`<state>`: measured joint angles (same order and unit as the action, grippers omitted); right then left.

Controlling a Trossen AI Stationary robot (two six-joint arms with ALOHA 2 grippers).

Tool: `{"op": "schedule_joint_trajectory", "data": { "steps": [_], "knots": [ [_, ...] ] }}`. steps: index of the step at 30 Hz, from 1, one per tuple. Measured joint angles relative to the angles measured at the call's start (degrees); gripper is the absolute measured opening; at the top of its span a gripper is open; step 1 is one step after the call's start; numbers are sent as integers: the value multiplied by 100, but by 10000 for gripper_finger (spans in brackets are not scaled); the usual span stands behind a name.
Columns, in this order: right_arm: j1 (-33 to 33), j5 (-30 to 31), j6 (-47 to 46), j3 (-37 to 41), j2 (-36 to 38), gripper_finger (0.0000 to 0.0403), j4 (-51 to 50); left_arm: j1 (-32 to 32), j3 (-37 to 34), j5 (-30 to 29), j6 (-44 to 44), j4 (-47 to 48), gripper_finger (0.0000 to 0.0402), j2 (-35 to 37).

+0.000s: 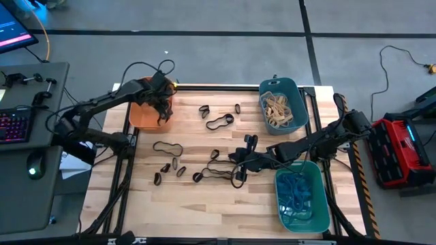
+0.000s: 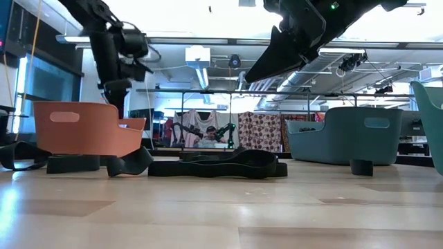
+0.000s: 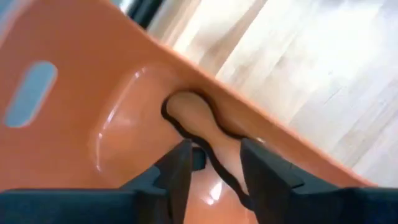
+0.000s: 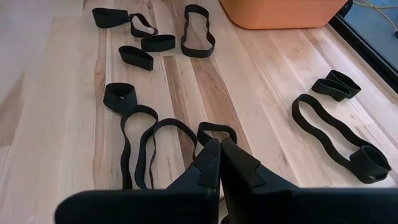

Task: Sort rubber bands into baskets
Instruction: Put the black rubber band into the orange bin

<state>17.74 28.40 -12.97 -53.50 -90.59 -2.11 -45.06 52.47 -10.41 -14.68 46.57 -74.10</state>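
Left gripper (image 3: 214, 171) over the orange-salmon rounded plastic tub (image 1: 144, 114) at the table's far left, fingers apart, a black rubber loop (image 3: 199, 134) lying loose inside the tub just below them. Right gripper (image 4: 219, 158) mid-table, fingers pressed together, empty, tips well above scattered black bands (image 1: 219, 122) on the light wooden tabletop (image 1: 204, 197).

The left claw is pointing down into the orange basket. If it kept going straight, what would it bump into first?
Most likely the black rubber band lying inside the orange basket, just ahead of the open left claw, then the basket's floor right beneath it. How close it is cannot be told for sure.
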Motion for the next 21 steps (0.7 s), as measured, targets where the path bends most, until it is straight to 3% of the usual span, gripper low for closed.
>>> {"op": "schedule_joint_trajectory", "data": {
  "steps": [9,15,21],
  "knots": [
    [-2,-4,3,0,0,0,2,853,0,236,7,64,154,1287],
    [-22,-9,2,-2,0,0,2,1964,0,590,171,483,154,1949],
    [-22,-13,2,-1,0,0,2,3259,0,595,657,1062,154,2178]
  ]
}}
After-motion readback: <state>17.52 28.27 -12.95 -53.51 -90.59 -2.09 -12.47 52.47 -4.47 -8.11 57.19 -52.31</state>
